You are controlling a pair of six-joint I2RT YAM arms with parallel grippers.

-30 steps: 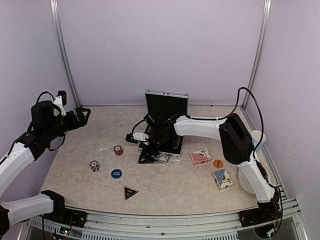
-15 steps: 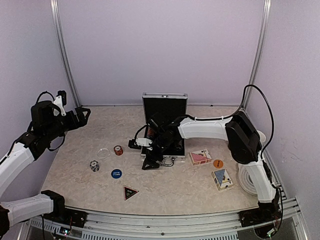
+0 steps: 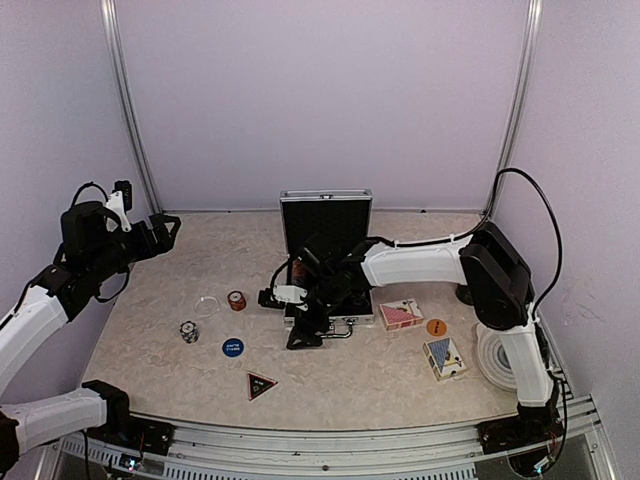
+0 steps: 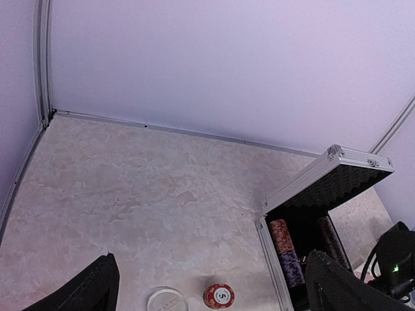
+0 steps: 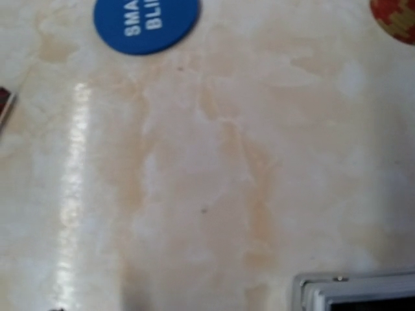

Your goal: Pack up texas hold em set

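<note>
Already open, the ribbed silver aluminium case (image 3: 326, 212) holds rows of red and dark round chips (image 4: 281, 237).
It sits just behind the right gripper (image 3: 300, 338), which hangs low over the counter (image 3: 350, 382), spread and empty; the left gripper (image 3: 165, 228), raised well away, is released too.

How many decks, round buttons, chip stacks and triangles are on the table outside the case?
Decks: 2 (red deck, blue deck)
Buttons: 3 (blue button, orange button, clear button)
Chip stacks: 2 (red stack, black-white stack)
Triangle: 1
Total: 8
</note>
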